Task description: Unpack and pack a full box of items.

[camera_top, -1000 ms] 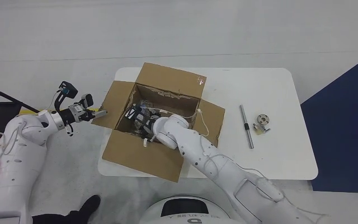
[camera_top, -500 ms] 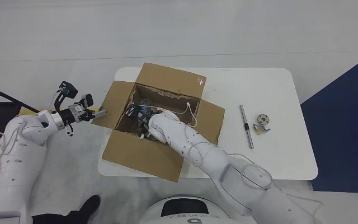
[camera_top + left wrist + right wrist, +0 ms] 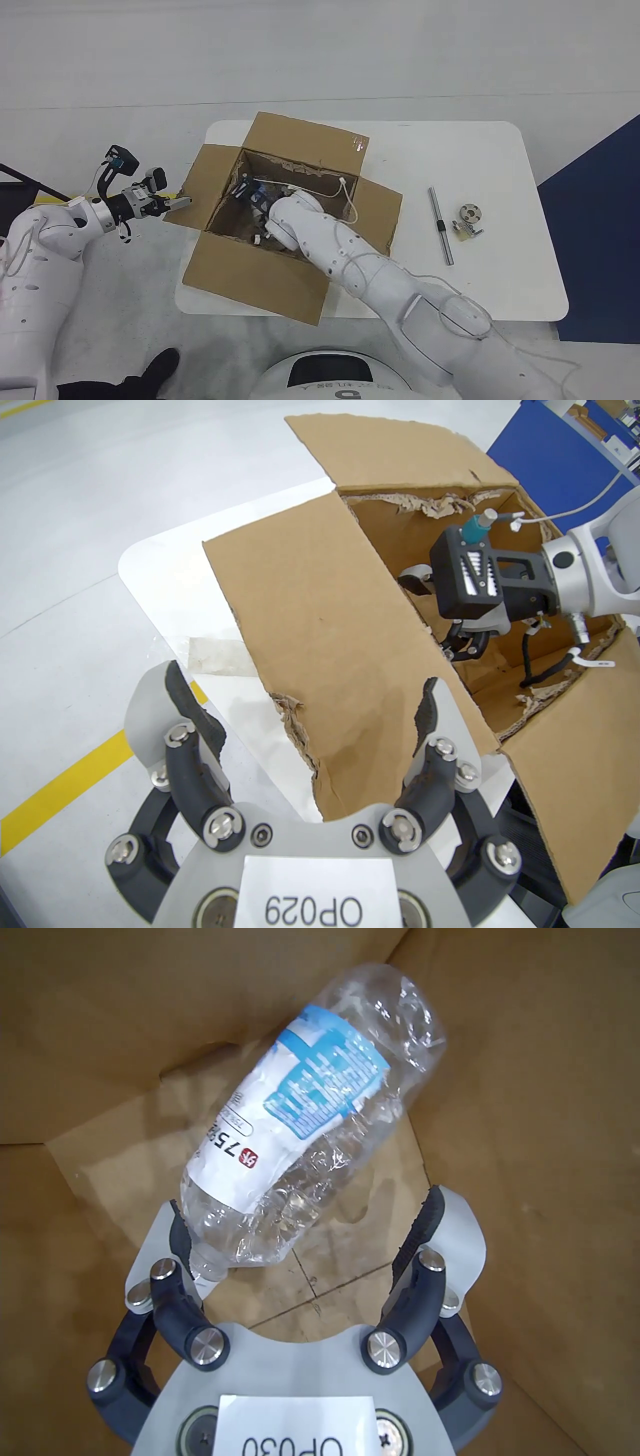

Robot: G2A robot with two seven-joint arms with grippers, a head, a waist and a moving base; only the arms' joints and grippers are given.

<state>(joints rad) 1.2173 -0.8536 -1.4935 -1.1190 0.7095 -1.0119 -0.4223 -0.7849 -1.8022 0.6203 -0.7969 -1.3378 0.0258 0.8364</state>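
The bottle [image 3: 320, 1113] is clear, thin plastic, crumpled and dented along its sides, with a white and blue paper label wrapped round its middle and covered in small print. It lies tilted on the bare cardboard floor of the box [image 3: 300, 140], its neck end toward the right gripper [image 3: 305, 1208]. That gripper is down inside the box, its fingers spread wide and gripping nothing. One black ribbed pad sits right at the bottle's neck; whether it touches cannot be told. The box is brown corrugated cardboard with all four flaps folded out and torn, frayed edges along its rim. It stands on the left half of the white, round-cornered desk [image 3: 450, 150], its left flap [image 3: 320, 625] reaching past the desk's left edge. The left gripper [image 3: 300, 680] is released too, its fingers set apart on either side of that flap's ragged outer edge. Each gripper carries a small white tag with black characters. Near the desk's right edge lie a straight metal rod [image 3: 441, 226] and, just beside it, a small round metal part [image 3: 469, 216].
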